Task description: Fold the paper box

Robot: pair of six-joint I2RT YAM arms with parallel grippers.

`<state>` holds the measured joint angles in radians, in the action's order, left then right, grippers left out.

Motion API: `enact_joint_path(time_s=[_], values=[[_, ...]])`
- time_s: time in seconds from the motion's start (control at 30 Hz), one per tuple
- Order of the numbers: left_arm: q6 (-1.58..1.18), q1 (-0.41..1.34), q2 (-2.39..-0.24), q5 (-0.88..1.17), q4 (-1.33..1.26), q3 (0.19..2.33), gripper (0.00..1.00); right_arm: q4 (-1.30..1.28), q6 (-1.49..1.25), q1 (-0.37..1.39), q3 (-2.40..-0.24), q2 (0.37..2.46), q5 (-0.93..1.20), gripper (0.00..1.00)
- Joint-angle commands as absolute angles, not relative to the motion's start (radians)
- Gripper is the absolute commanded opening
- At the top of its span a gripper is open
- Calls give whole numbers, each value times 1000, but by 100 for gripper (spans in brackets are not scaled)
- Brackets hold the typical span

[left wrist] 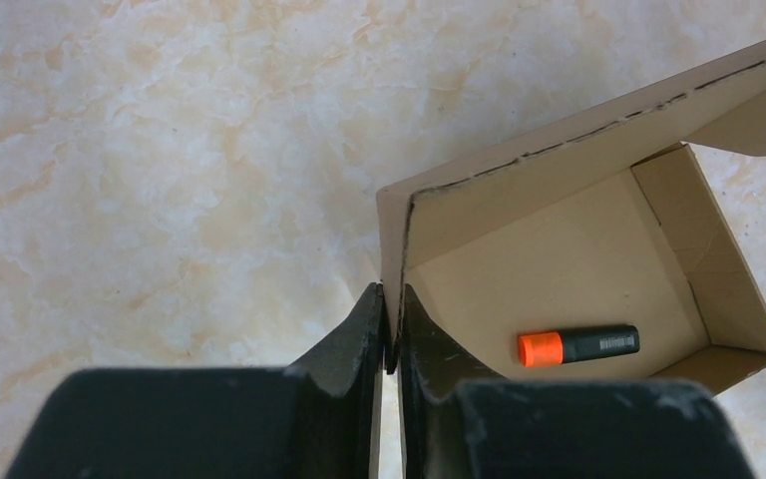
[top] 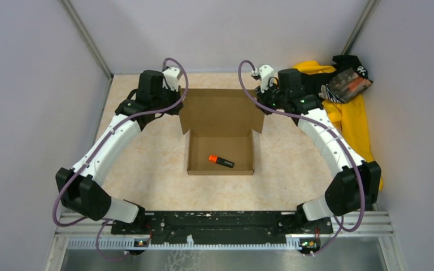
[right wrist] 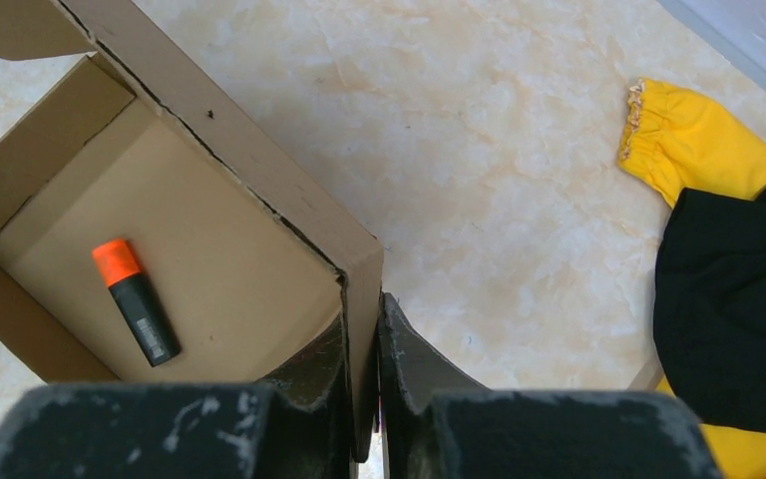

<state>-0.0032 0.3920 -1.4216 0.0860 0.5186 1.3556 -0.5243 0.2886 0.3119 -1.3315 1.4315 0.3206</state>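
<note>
While pinched at far flap edges between left hand (left wrist: pixel 391 302) and right hand (right wrist: pixel 362 321): brown corrugated cardboard paper box (top: pixel 203 144), open-topped.

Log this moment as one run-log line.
left jaws: shut on paper box far-left corner | right jaws: shut on far-right corner | marker: inside box
</note>
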Motion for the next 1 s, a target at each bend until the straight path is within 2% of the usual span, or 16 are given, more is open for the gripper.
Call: enact_joint_path(time_s=[0.0,0.17,0.97], values=[[-44,425,-1437,49,499,1383,12,-495,257,350,-1383,1413,275,6],[-68,447,-1430,10,493,1377,12,-478,223,389,-1384,1416,188,0],[-172,534,-1419,-89,414,1344,11,-381,34,538,-1350,1400,-120,0]])
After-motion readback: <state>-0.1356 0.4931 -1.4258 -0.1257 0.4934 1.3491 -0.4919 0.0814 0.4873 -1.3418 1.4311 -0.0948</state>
